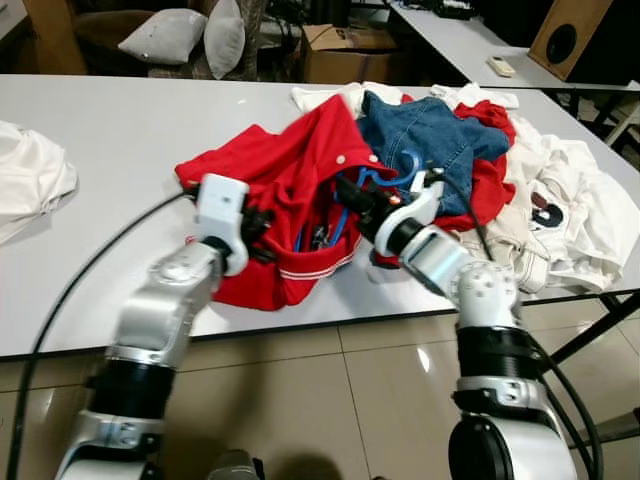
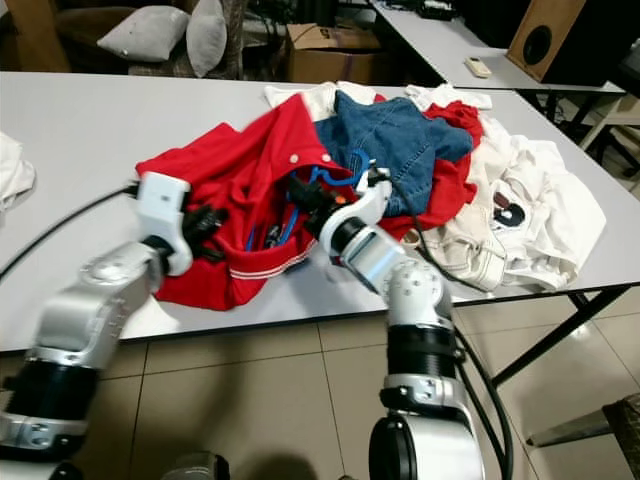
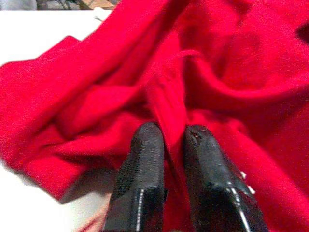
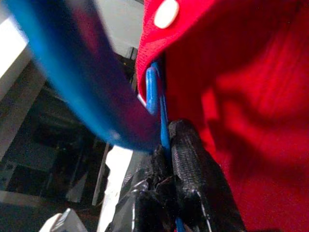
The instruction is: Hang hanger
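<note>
A red polo shirt (image 1: 290, 170) lies crumpled on the white table (image 1: 120, 120), near its front edge. A blue plastic hanger (image 1: 341, 226) sits partly inside the shirt, its hook (image 1: 405, 165) poking out over the denim. My right gripper (image 1: 352, 192) reaches into the shirt's opening and is shut on a thin bar of the blue hanger (image 4: 82, 72), close under the shirt's collar with its white button (image 4: 166, 13). My left gripper (image 1: 268, 226) is at the shirt's left side, shut on a raised fold of red fabric (image 3: 169, 96) between its black fingers (image 3: 145, 159).
A blue denim garment (image 1: 430, 135) and a heap of white clothes (image 1: 570, 210) lie right of the shirt. Another white garment (image 1: 30, 175) lies at the table's far left. Behind stand a cardboard box (image 1: 345, 50), pillows (image 1: 165, 35) and a second table with a speaker (image 1: 568, 35).
</note>
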Robot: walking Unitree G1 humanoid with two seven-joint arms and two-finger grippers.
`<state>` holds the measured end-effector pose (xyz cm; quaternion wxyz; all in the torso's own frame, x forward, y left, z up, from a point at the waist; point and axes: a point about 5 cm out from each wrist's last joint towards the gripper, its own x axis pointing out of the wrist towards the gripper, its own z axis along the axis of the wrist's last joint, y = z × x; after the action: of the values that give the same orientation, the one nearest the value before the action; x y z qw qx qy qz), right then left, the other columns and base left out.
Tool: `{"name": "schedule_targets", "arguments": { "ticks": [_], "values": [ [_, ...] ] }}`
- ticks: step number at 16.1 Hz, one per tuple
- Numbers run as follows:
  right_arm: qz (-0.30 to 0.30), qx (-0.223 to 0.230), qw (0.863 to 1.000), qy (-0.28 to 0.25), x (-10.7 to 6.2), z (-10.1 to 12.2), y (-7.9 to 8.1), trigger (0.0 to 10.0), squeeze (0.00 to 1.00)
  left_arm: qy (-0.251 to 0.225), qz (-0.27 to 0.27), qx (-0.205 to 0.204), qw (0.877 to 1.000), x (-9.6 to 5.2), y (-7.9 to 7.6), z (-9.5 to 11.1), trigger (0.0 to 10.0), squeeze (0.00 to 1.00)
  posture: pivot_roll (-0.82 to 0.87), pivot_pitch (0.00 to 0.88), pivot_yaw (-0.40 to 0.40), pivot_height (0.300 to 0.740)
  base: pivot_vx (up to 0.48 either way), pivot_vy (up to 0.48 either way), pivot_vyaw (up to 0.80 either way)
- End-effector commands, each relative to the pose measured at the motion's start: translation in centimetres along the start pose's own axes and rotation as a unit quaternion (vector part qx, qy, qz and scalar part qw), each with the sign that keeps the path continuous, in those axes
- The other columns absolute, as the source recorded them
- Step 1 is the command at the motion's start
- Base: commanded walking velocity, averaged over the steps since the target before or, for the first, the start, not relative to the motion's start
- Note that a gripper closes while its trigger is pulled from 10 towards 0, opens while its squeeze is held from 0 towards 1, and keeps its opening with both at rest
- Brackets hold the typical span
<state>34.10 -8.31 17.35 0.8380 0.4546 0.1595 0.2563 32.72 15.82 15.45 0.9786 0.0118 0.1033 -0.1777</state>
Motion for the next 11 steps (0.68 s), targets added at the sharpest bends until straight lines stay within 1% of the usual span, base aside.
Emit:
{"name": "schedule_targets", "arguments": {
  "ticks": [1,2,3,5,6,7,9,10,11],
  "values": [
    [-0.003,0.009,1.000,-0.011,-1.2,0.6,-0.3,10.0,0.00,-0.011,-0.013,-0.012,1.000,-0.7,0.6,0.4,10.0,1.00,0.05,0.000,-0.061,0.740,0.000,0.000,0.00],
    [-0.017,0.011,1.000,-0.005,-1.9,0.4,-0.8,10.0,0.00,-0.021,-0.029,-0.015,0.999,-1.4,0.8,0.7,10.0,1.00,0.05,0.000,-0.061,0.740,0.000,0.000,0.00],
    [-0.022,0.011,1.000,-0.002,-2.1,0.3,-1.0,10.0,0.00,-0.024,-0.034,-0.016,0.999,-1.5,0.9,0.8,10.0,1.00,0.04,0.000,-0.062,0.740,0.000,0.000,0.00],
    [-0.041,0.007,0.999,0.026,-3.3,-0.3,-1.7,10.0,0.00,-0.047,-0.060,-0.043,0.996,-3.1,1.2,1.4,10.0,1.00,0.03,0.000,-0.069,0.740,0.000,0.000,0.80],
    [-0.044,0.002,0.999,0.032,-3.7,-0.4,-1.8,10.0,0.00,-0.052,-0.063,-0.044,0.996,-3.5,1.3,1.4,10.0,0.71,0.02,0.000,-0.069,0.740,0.000,0.000,0.80],
    [-0.047,-0.003,0.998,0.037,-4.2,-0.2,-1.7,10.0,0.00,-0.058,-0.054,-0.047,0.996,-4.0,1.6,1.4,10.0,0.00,0.02,0.000,-0.073,0.740,0.000,0.000,0.80],
    [-0.037,-0.014,0.998,0.046,-4.9,0.2,-1.1,10.0,0.00,-0.067,-0.057,-0.057,0.995,-5.0,1.5,1.5,10.0,0.00,0.01,0.000,-0.085,0.740,0.000,0.000,0.80],
    [-0.029,-0.041,0.997,0.064,-5.6,0.3,-0.7,10.0,0.00,-0.059,-0.061,-0.043,0.995,-6.0,1.1,1.1,10.0,0.00,0.01,0.000,-0.105,0.740,0.000,0.000,0.80],
    [-0.025,-0.083,0.991,0.100,-7.1,0.1,-0.7,10.0,0.00,-0.041,-0.060,-0.005,0.997,-7.2,-0.1,-0.1,10.0,0.00,0.02,0.000,-0.123,0.740,0.000,0.000,0.80]
  ]
}}
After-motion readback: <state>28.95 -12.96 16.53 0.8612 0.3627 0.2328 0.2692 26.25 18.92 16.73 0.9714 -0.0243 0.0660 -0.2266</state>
